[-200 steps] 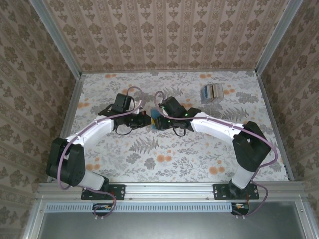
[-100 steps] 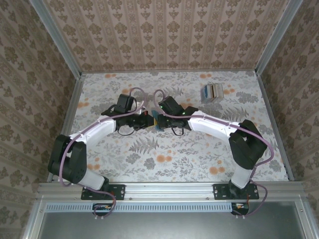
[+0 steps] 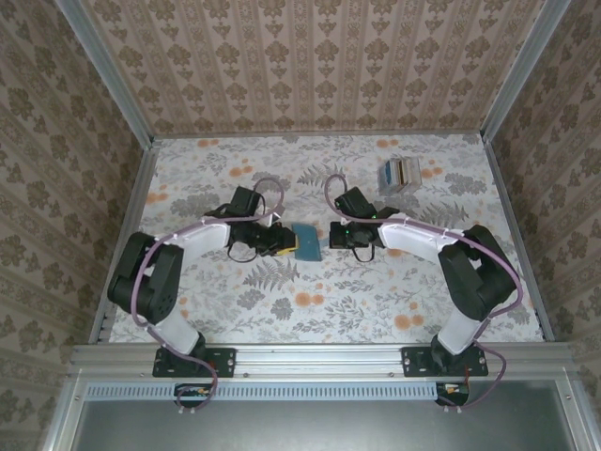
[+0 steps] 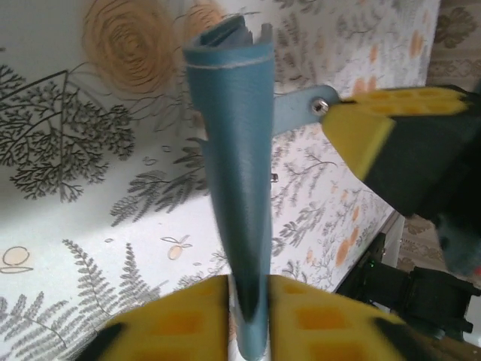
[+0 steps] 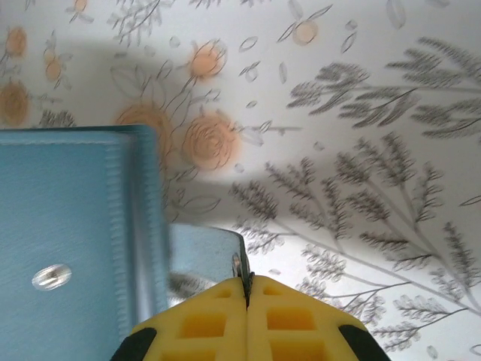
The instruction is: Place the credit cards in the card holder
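The left gripper (image 3: 278, 244) is clenched on the card holder (image 3: 306, 241). Its yellow pads press both faces of the teal wallet, which stands on edge between them and reaches straight out ahead of the fingertips, its folded leaves showing at the far end. A narrow grey-blue closure tab (image 4: 297, 110) runs off the wallet's side towards the right gripper (image 3: 334, 235), which faces the left one from just across the wallet. The right gripper's yellow fingers (image 5: 203, 323) are pressed tight together, and the tab's studded end meets their tips. I cannot tell whether it is actually nipped there. In the right wrist view the wallet's broad teal face lies to the left of those tips, with a round metal snap (image 5: 51, 277) on it. The credit cards (image 3: 398, 174) stand in a clear plastic box on the floral table (image 3: 376, 291), well beyond and to the right of the right gripper, touched by neither arm.
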Controlling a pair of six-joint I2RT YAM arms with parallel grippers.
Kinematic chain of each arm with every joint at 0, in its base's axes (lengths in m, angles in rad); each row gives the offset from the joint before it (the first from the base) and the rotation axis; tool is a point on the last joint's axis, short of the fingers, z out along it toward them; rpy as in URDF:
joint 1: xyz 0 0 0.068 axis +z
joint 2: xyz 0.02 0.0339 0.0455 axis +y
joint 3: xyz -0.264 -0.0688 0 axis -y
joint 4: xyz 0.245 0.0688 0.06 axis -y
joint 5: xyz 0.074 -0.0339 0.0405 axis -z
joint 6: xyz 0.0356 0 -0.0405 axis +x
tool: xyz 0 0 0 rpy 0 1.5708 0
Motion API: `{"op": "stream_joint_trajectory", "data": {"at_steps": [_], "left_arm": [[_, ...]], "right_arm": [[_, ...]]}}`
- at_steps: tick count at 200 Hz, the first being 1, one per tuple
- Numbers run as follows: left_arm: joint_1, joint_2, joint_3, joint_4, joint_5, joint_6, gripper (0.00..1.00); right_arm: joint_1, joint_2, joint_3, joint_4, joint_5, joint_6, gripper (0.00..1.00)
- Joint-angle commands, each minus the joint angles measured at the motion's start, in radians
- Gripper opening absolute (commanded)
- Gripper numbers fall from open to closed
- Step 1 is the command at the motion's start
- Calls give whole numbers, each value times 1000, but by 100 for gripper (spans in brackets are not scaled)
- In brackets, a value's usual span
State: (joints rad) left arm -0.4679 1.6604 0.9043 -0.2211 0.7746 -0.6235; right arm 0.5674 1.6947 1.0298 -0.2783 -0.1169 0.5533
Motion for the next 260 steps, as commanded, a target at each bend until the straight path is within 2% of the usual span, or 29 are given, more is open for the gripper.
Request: {"op": "stream_joint_trajectory", "data": {"at_steps": [1, 9, 20, 68, 144, 147, 163, 189, 225, 260], "left_arm": [[5, 57, -2, 47, 25, 29, 49], [5, 75, -1, 55, 25, 41, 54], [5, 95, 5, 59, 28, 55, 56], [5, 89, -3, 130, 73, 37, 58], [5, 67, -33, 139, 69, 39, 62], [30, 69, -33, 134, 66, 45, 62], [42, 81, -23, 111, 65, 45, 62], [44, 45, -48, 169, 93, 19, 63], [60, 19, -31, 145, 110, 26, 67], [54, 42, -7, 77, 89, 57, 67]], "right_arm": [[5, -57, -40, 64, -105, -2, 0], [5, -63, -54, 92, -126, -1, 0], [5, -74, -62, 103, -148, 4, 0], [6, -182, -108, 215, -259, 80, 0], [25, -199, -177, 346, -294, 128, 0], [25, -195, -177, 348, -295, 128, 0], [25, -176, -169, 335, -308, 133, 0], [33, -192, -180, 352, -310, 130, 0], [34, -203, -152, 312, -302, 114, 0], [34, -191, -133, 296, -308, 113, 0]]}}
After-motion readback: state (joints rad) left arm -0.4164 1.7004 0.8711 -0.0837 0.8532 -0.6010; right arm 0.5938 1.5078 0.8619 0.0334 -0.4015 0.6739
